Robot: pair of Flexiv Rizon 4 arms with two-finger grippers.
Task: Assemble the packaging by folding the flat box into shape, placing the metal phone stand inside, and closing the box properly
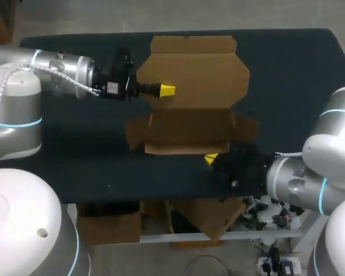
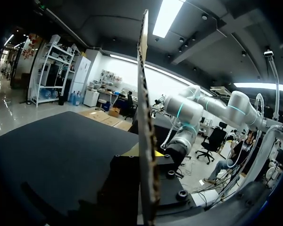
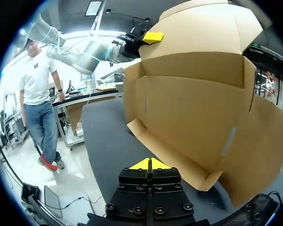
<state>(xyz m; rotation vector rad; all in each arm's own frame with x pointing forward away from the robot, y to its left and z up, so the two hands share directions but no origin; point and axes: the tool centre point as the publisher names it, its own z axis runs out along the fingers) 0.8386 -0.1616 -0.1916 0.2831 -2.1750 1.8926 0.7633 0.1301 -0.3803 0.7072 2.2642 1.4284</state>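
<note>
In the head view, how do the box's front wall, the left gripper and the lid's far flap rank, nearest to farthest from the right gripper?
1. The front wall, just beside the right gripper, on the table's near side.
2. The left gripper, over the lid, farther back and to the left.
3. The far flap, at the lid's back edge.

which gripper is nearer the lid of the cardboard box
Left. The left gripper is on the cardboard box lid, the panel running between its fingers. The right gripper sits at the box's front wall, short of the lid.
</note>
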